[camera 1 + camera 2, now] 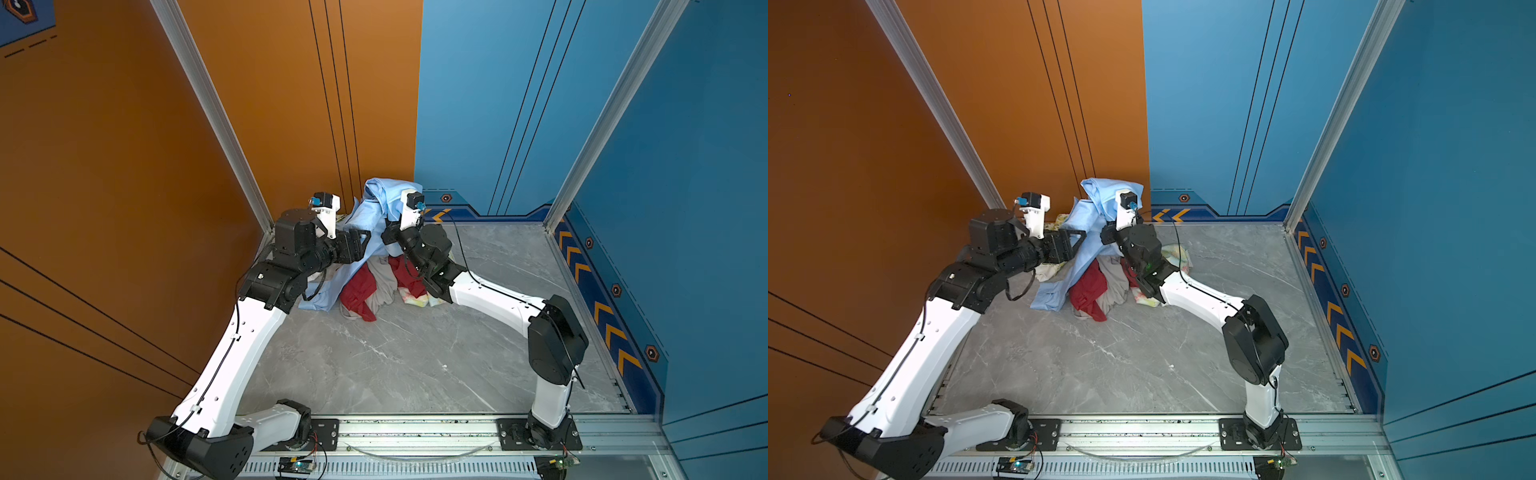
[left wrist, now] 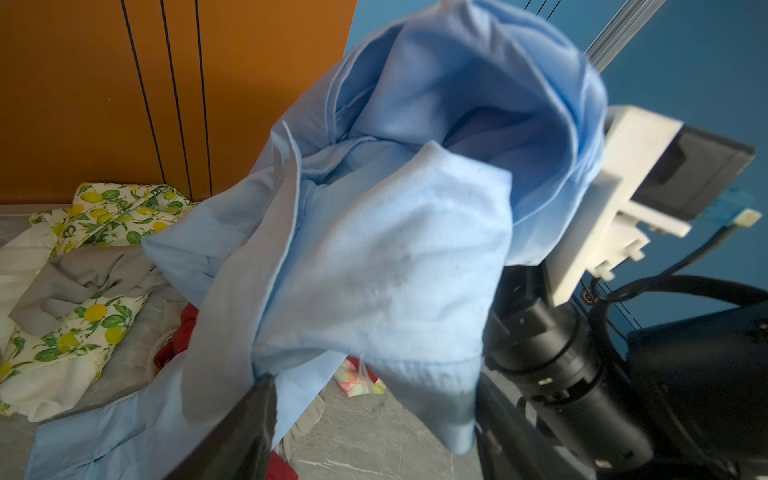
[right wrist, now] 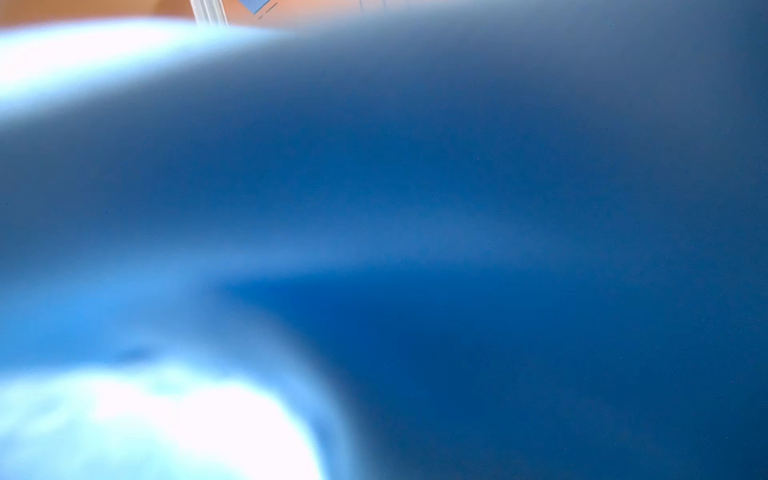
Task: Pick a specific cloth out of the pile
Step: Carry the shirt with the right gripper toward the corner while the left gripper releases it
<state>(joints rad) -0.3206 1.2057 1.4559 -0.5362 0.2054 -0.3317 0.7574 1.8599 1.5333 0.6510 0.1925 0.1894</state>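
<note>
Top views both showed the cloth (image 1: 368, 212) hanging steeply, its long axis running from a peak above the pile (image 1: 357, 291) down to the pile's left edge. The right gripper (image 1: 388, 236), buried in folds, was clamped on the cloth. The left gripper (image 1: 362, 245) stood wide against the cloth.

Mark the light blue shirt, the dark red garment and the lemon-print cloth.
light blue shirt (image 1: 370, 205), in a top view, on its raised upper fold
dark red garment (image 1: 358, 291), in a top view, on its front flap
lemon-print cloth (image 2: 114, 214), left wrist view, on the print near the wall
</note>
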